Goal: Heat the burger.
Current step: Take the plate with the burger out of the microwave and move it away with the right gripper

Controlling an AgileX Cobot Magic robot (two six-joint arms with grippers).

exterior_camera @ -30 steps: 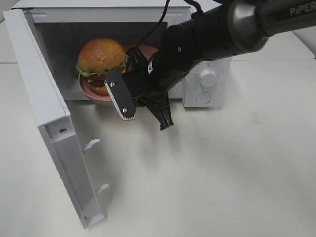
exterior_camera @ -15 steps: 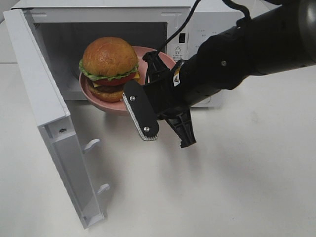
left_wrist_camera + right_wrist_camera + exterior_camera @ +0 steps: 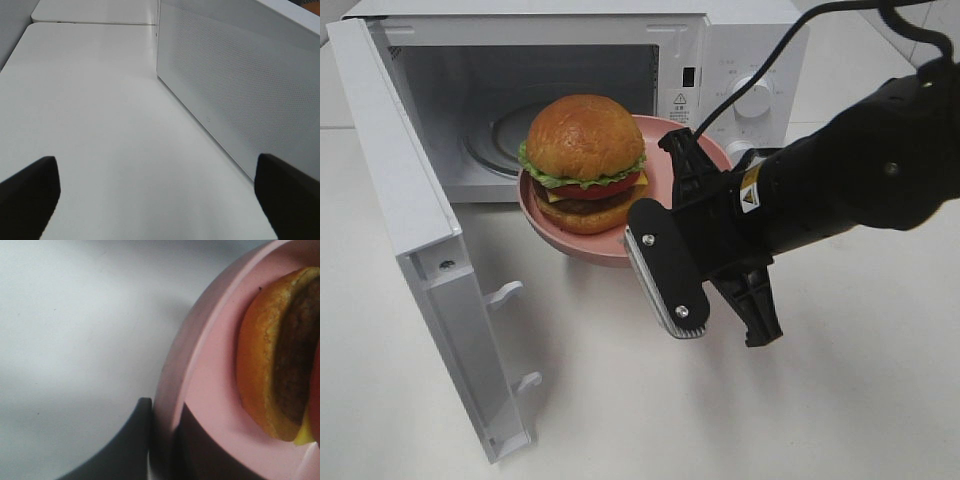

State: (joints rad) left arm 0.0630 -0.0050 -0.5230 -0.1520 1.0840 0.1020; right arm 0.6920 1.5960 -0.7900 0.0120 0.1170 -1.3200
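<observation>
Pink plate (image 3: 665,165) with the burger (image 3: 584,162) on it hung just outside the open microwave (image 3: 720,50).
Right gripper (image 3: 162,440) was pinched onto the plate's rim, holding it above the white table (image 3: 840,400) in front of the cavity, door (image 3: 420,260) swung wide. Left gripper (image 3: 155,192) sat with its fingers spread apart, holding nothing, beside the microwave's perforated side.
</observation>
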